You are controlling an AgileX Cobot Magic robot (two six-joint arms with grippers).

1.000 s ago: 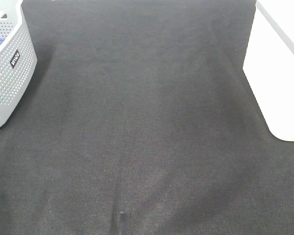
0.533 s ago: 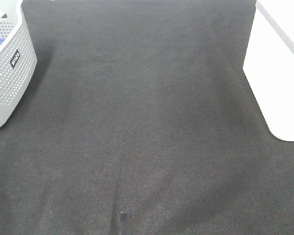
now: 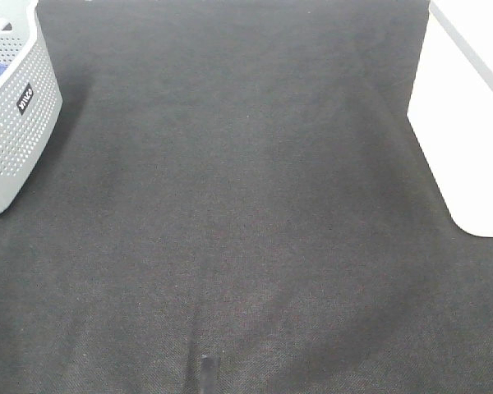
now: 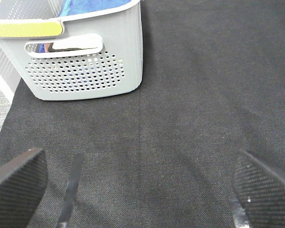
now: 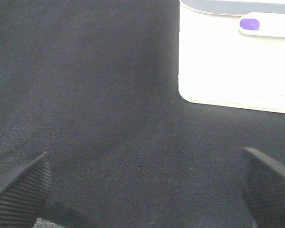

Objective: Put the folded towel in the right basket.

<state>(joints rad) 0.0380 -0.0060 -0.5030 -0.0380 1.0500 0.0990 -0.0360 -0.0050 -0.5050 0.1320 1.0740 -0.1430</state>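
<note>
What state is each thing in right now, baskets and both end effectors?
Grey basket: upright on the dark mat, blue cloth inside.
White basket: upright on the mat, contents hidden.
Left end effector: open, empty, above bare mat.
Right end effector: open, empty, above bare mat.
Dark mat: flat, no towel lying on it.

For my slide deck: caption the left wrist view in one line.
Open left gripper hovers over dark mat, facing grey perforated basket holding blue cloth.

Dark mat [image 3: 246,213] carries grey basket [image 3: 12,123] and white basket [image 3: 464,123].
</note>
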